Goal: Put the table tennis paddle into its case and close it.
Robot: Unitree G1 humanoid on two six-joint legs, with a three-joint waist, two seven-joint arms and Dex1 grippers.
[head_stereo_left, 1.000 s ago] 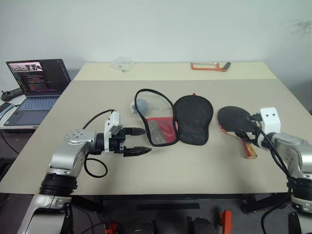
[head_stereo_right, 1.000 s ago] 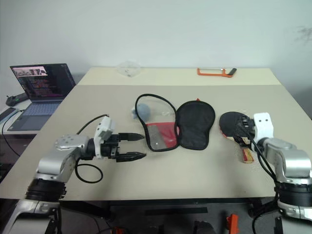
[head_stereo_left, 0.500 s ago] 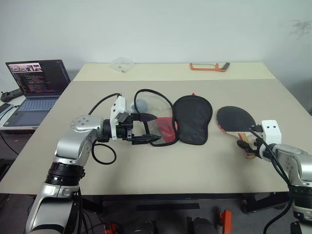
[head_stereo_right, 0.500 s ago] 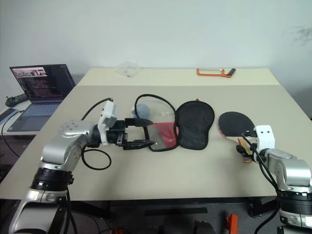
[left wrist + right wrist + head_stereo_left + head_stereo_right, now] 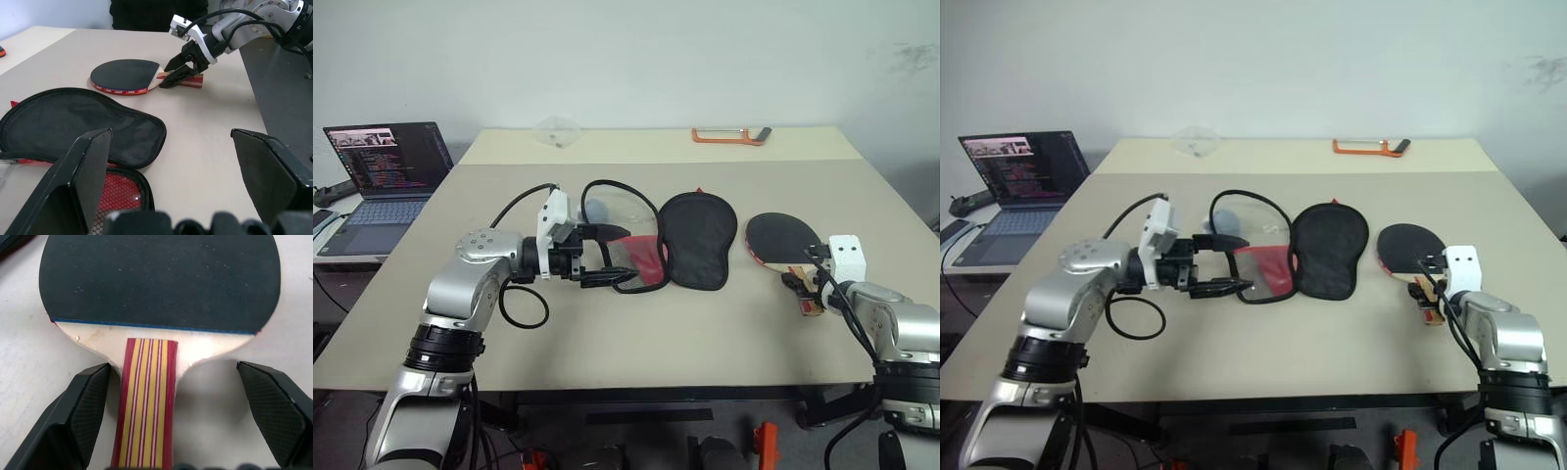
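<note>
The table tennis paddle [image 5: 783, 238] lies flat on the table [image 5: 705, 333], to the right of the open case [image 5: 690, 238]. The right gripper [image 5: 171, 431] has its two fingers spread wide, one on each side of the striped handle, not closed on it. The left gripper [image 5: 607, 257] is also wide open, holding nothing, its fingertips at the left edge of the case
</note>
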